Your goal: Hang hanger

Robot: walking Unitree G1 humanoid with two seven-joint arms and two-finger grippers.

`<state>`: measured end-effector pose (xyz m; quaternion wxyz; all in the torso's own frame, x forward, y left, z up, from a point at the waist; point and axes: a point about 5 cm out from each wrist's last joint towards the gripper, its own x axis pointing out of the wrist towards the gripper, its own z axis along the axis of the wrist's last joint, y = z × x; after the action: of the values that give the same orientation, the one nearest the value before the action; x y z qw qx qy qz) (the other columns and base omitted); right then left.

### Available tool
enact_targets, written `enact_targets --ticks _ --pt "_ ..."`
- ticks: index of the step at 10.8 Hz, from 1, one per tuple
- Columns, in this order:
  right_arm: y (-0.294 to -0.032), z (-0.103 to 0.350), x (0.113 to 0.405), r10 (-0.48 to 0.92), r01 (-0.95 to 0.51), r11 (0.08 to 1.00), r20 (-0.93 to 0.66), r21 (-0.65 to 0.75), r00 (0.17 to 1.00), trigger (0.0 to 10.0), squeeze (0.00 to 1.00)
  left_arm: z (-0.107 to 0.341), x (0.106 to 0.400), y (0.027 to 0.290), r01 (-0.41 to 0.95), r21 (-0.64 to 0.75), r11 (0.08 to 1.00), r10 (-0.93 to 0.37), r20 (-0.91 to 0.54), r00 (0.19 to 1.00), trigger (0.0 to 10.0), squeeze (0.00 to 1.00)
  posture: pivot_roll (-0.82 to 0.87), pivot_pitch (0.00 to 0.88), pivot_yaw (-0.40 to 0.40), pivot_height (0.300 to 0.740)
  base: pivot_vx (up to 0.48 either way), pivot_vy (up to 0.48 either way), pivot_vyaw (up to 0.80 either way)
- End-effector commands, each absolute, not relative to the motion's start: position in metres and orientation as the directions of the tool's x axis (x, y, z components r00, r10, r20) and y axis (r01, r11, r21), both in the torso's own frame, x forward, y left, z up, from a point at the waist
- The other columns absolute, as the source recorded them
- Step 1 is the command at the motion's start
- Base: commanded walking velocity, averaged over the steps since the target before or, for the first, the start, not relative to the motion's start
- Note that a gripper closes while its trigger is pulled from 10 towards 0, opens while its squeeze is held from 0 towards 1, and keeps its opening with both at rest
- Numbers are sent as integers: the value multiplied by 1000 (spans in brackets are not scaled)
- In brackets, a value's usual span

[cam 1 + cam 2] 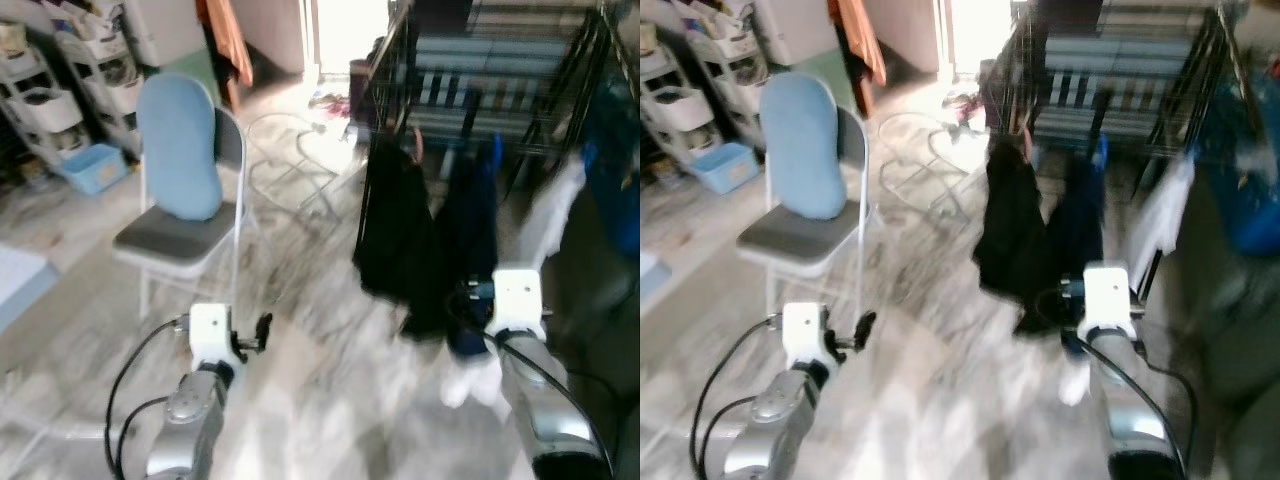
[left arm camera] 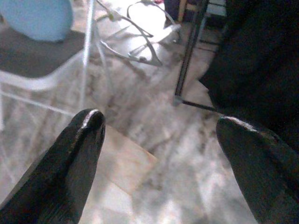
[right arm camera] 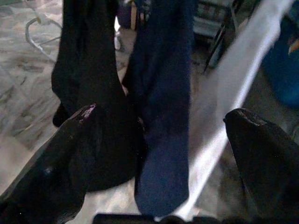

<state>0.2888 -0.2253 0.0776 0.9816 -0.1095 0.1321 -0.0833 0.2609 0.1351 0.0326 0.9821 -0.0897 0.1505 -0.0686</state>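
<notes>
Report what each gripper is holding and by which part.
Nothing is held. The left gripper is open over bare floor; the right gripper is open before the hanging dark garments.

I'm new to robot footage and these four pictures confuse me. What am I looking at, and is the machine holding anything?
It is a walking humanoid robot in a home. The two wide pictures come from the two eyes of its head camera, looking down past its silver arms. The other two come from cameras on its wrists, looking along each gripper's black fingers.

The left gripper is open over the marbled floor and holds nothing. The right gripper is open too, empty, facing a black garment, a dark blue garment and a white cloth hanging from a drying rack. To the left stands a folding chair with a light blue cushion. The wide pictures are blurred.
</notes>
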Motion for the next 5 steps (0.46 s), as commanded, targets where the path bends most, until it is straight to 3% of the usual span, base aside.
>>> enact_targets --ticks 1,3,5 --pt "-222 82 293 -180 127 965 -225 -231 957 10000 0 37 264 137 114 -195 974 -164 -266 950 10000 0 -119 0 82 740 0 0 0" --pt "-222 83 296 -187 138 968 -230 -211 955 10000 0 43 269 139 112 -215 970 -166 -251 954 10000 0 -113 0 84 740 0 0 0" --pt "-220 81 297 -183 135 969 -235 -208 955 10000 0 42 268 139 112 -218 969 -167 -252 953 10000 0 -113 0 85 740 0 330 -750"
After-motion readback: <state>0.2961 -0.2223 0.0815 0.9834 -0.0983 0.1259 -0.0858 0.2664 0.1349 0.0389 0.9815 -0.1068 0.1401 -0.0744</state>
